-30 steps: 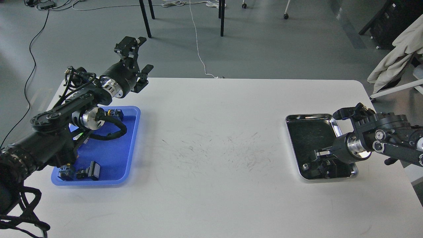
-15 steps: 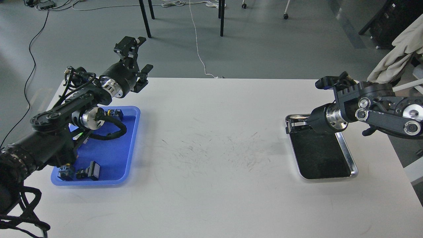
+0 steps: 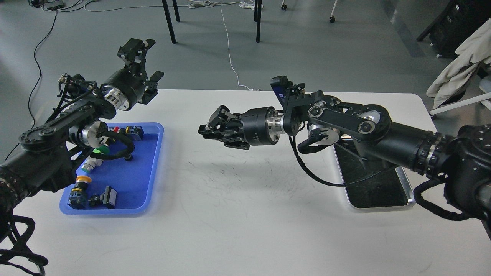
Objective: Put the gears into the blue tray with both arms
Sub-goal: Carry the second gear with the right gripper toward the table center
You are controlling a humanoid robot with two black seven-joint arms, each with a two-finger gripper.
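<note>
The blue tray (image 3: 152, 168) lies at the table's left side and holds several colourful-capped push-button switches (image 3: 100, 198). I cannot make out any gear in it, and part of its far end is hidden by my left arm. My left gripper (image 3: 153, 57) hangs open and empty beyond the tray's far end, above the table's back left edge. My right gripper (image 3: 203, 132) hovers over the table's middle, pointing left toward the blue tray, with its fingertips together. Whether a gear sits between them is too small and dark to see.
A shiny silver metal tray (image 3: 406, 201) sits at the right, largely covered by my right arm. Its visible floor looks dark and bare. Black table legs, white cables and a chair with cloth stand on the floor beyond the table.
My right arm has lifted out of the silver tray and swung far left to the table's middle. My left arm shifted slightly left and back, uncovering more switches in the blue tray.
</note>
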